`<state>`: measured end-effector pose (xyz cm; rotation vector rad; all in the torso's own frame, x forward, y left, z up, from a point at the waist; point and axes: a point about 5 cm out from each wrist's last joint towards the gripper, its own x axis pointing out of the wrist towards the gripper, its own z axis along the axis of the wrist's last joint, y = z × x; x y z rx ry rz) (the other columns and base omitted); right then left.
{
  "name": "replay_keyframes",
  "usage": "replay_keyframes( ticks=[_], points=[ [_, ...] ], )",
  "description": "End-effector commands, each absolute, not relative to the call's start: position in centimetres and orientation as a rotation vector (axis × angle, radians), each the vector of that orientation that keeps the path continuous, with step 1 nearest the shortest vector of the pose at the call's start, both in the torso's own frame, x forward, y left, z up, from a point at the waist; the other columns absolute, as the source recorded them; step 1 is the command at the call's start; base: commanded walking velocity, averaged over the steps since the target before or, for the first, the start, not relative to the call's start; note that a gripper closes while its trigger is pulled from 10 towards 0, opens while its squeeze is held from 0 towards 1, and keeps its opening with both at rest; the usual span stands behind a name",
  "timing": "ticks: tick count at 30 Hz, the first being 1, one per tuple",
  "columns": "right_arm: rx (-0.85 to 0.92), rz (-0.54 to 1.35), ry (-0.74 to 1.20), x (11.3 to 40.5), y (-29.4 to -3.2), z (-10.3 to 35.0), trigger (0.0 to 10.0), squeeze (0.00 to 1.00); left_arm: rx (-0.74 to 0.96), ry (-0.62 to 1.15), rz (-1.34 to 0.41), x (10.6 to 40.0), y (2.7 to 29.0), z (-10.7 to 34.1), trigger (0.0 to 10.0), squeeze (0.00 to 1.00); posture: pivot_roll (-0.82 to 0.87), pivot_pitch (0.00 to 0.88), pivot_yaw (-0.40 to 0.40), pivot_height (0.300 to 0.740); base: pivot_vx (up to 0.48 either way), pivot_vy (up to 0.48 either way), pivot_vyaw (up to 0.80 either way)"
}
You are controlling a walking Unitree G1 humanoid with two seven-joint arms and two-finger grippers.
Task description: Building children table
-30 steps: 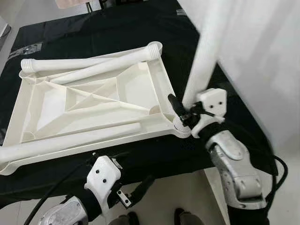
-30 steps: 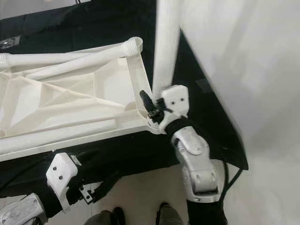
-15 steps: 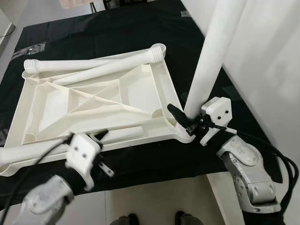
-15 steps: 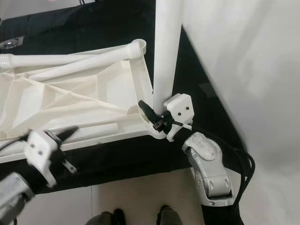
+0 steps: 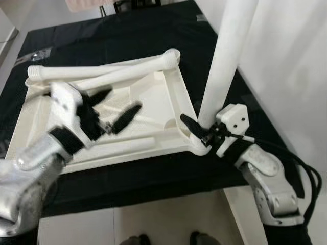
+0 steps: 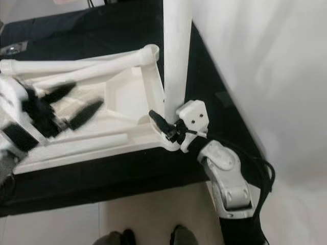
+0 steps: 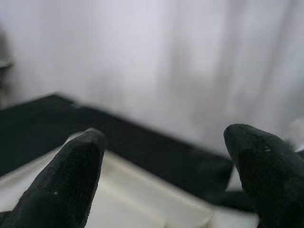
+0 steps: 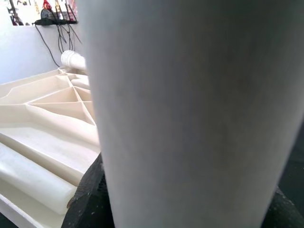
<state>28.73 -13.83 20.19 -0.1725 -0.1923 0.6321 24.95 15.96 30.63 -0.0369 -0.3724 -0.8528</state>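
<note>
Right gripper (image 5: 198,127) pinches leg (image 5: 225,56) upright at tabletop (image 5: 168,104) corner, I judge to seat it | left gripper (image 5: 113,108) spread above underside, ready to brace.

Bright, even, daylit; washed out along the white curtain (image 5: 286,66). Motion-blurred at the left arm (image 5: 46,153) and left gripper (image 5: 115,109). Soft and out of focus in the left wrist view.

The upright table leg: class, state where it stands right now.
In the left eye view the upright table leg stands at the tabletop's near right corner, gripped at its base by the right gripper.
</note>
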Motion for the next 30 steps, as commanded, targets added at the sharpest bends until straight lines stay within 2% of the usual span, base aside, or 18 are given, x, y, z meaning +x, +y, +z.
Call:
replay_keyframes(
  ticks=[1,2,4,5,7,14,17,19,20,24,26,29,30],
  points=[
    [-0.101,0.652,0.099,28.2,-14.0,14.2,10.0,0.0,-0.06,-0.332,-0.894,24.9,16.3,30.3,10.0,0.63,-0.02,0.257,0.082,0.74,0.0,0.0,0.0],
    [-0.11,0.66,0.1,28.2,-13.9,14.2,10.0,0.0,-0.094,-0.334,-0.979,24.8,15.8,30.9,10.0,1.0,-0.02,0.256,0.083,0.74,0.0,0.0,0.0],
    [-0.127,0.683,0.095,28.1,-13.6,14.2,10.0,0.0,-0.138,-0.304,-1.148,24.6,15.1,31.3,10.0,1.0,-0.02,0.253,0.085,0.74,0.0,0.0,0.0],
    [-0.127,0.683,0.095,28.1,-13.6,14.2,10.0,0.0,-0.138,-0.304,-1.148,24.6,15.1,31.3,10.0,1.0,-0.02,0.253,0.085,0.74,0.0,0.0,0.0],
    [-0.147,0.706,0.088,28.1,-13.3,14.4,10.0,0.0,-0.13,-0.268,-1.258,24.6,14.5,31.5,10.0,1.0,-0.03,0.251,0.085,0.74,0.0,0.0,0.0],
    [-0.154,0.759,0.065,28.2,-12.3,15.0,10.0,0.0,-0.094,-0.256,-1.31,26.4,13.6,32.5,10.0,1.0,-0.03,0.243,0.087,0.74,0.0,0.0,0.0],
    [-0.175,0.842,0.023,27.9,-10.8,16.2,10.0,0.0,0.008,-0.321,-1.248,30.5,11.2,34.6,10.0,1.0,-0.03,0.237,0.091,0.74,0.0,0.0,0.0],
    [-0.177,0.853,0.018,27.9,-10.6,16.3,10.0,0.0,0.021,-0.338,-1.244,31.2,10.5,35.1,10.0,1.0,-0.03,0.237,0.091,0.74,0.0,0.0,0.0],
    [-0.179,0.864,0.016,27.8,-10.3,16.4,10.0,0.0,0.019,-0.355,-1.267,31.6,9.6,35.8,10.0,0.0,-0.03,0.235,0.095,0.74,0.0,0.0,0.0],
    [-0.181,0.872,0.014,27.7,-10.2,16.4,10.0,0.0,0.02,-0.361,-1.293,31.7,9.0,36.2,10.0,0.0,-0.03,0.235,0.095,0.74,0.0,0.0,0.0],
    [-0.178,0.893,0.015,27.4,-9.5,16.5,10.0,0.0,0.011,-0.366,-1.406,31.1,7.1,36.7,10.0,0.0,-0.04,0.233,0.103,0.74,0.0,0.0,0.0],
    [-0.178,0.893,0.015,27.4,-9.5,16.5,10.0,0.0,0.011,-0.366,-1.406,31.1,7.1,36.7,10.0,0.0,-0.04,0.233,0.103,0.74,0.0,0.0,0.0],
    [-0.174,0.898,0.018,27.3,-9.0,16.6,10.0,0.0,0.001,-0.352,-1.528,30.0,5.9,36.6,10.0,0.0,-0.04,0.229,0.106,0.74,0.0,0.0,0.0]
  ],
)
